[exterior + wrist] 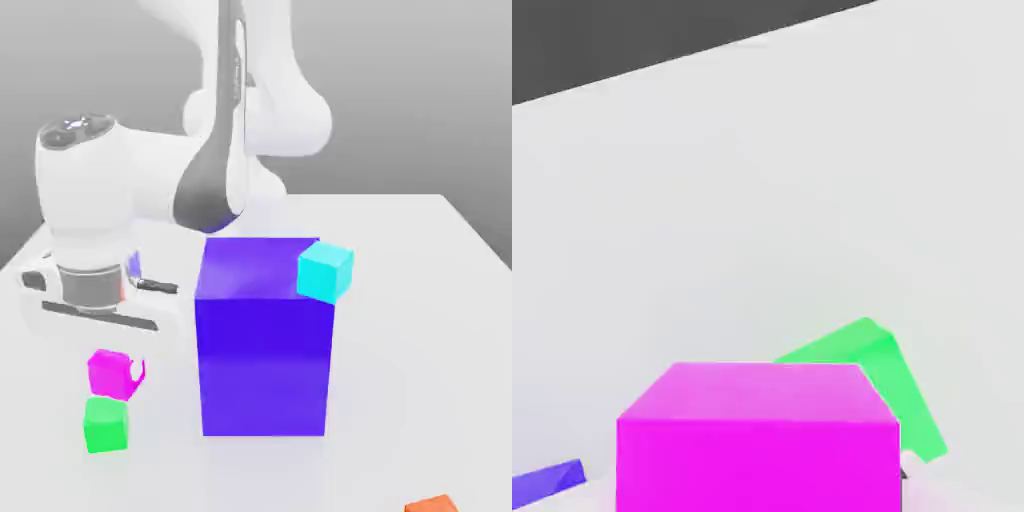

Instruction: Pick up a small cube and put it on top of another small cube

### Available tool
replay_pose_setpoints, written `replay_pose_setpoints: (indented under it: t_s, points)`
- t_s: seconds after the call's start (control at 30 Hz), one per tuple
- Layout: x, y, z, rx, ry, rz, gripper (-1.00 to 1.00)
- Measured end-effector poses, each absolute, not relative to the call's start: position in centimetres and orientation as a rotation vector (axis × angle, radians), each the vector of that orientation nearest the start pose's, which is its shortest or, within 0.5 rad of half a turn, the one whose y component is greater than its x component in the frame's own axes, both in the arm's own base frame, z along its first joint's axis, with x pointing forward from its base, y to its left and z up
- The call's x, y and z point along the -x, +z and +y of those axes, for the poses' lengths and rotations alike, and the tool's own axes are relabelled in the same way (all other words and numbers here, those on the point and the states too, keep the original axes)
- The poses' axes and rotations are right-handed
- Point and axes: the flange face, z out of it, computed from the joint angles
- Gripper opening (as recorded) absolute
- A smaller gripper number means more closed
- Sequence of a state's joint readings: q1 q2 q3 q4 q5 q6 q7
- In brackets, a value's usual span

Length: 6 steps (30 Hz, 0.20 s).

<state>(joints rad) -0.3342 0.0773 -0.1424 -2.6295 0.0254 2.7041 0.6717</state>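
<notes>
The small magenta cube hangs under the white hand at the exterior view's left, and my gripper is shut on it. One pale fingertip shows at the cube's right side. Lower down and nearer the exterior camera stands the small green cube; the magenta cube's underside is higher than the green top and not yet over it, set slightly to the right. In the hand view the magenta cube looms close, with the green cube sticking out from behind it.
A big blue-purple block stands just right of the two cubes, with a cyan cube at its upper right corner. An orange cube lies near the front right. The white table carries everything.
</notes>
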Motion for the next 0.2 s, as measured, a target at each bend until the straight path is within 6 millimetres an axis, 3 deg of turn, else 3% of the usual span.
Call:
replay_pose_setpoints:
  t_s: [0.1,0.13,0.2]
  points:
    - [-38.1,18.8,-19.8,2.617,0.000,1.737,-1.00]
    - [-38.0,18.1,-19.8,2.617,0.001,1.738,1.00]
    - [-38.0,18.1,-19.8,2.617,0.001,1.738,1.00]
